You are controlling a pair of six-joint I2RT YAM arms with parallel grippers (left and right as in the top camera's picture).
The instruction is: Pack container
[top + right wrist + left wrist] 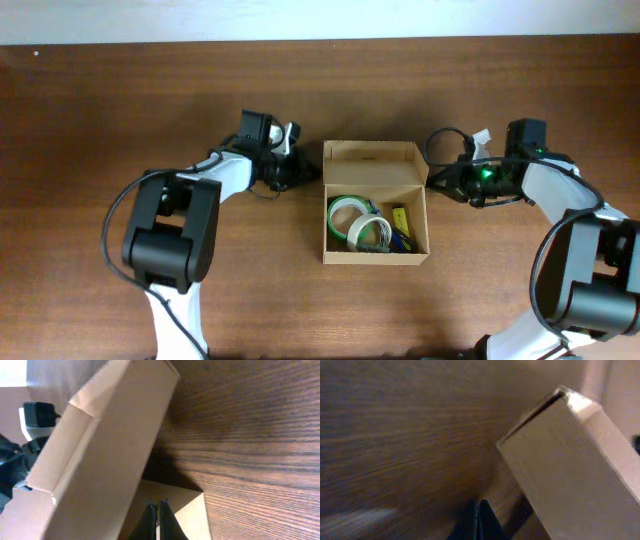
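Nearest the arm bases, the box [375, 257] sits mid-table [150, 100], open, with its front wall toward me. Inside lie tape rolls [349, 213] and a small yellow item [400, 217], so the contents look loaded.

Further back, both grippers flank the box near its hinge end.
- **Left gripper** [478, 521]: jaws pressed together, holding nothing, tips just beside the box's left wall.
- **Right gripper** [159, 519]: jaws also together and empty, tips over a cardboard side tab [185, 505]. I cannot confirm contact.

My reading is that closed fingers serve here as pushers for folding tabs and lid, not for gripping.

Farthest, the lid [372, 155] is open at the back edge — upright or leaning, I cannot tell — and not yet folded down.
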